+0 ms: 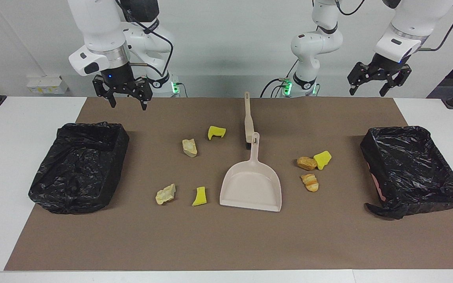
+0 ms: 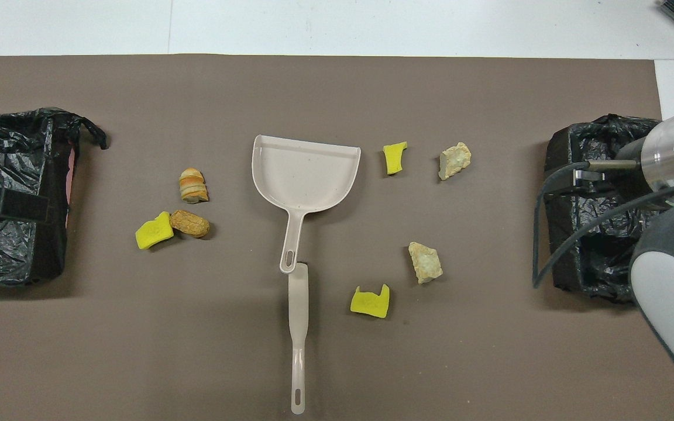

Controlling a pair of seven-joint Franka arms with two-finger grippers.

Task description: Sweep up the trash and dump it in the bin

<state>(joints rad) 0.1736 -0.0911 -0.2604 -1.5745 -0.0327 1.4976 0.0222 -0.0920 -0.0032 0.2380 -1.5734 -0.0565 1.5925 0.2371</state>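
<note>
Both claws hang spread and empty, the right claw (image 1: 126,103) and left claw (image 1: 380,84) each above its own end of the mat. Next comes the brush (image 1: 248,124), then the dustpan (image 1: 251,184). Trash (image 1: 189,147) lies scattered beside them, between two bag-lined bins (image 1: 79,167) on the tabletop (image 1: 14,129).

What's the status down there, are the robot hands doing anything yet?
Left gripper and right gripper open, empty, raised at their ends of the mat. Seven trash scraps unswept; dustpan and brush untouched mid-mat. Nothing in the way.
</note>
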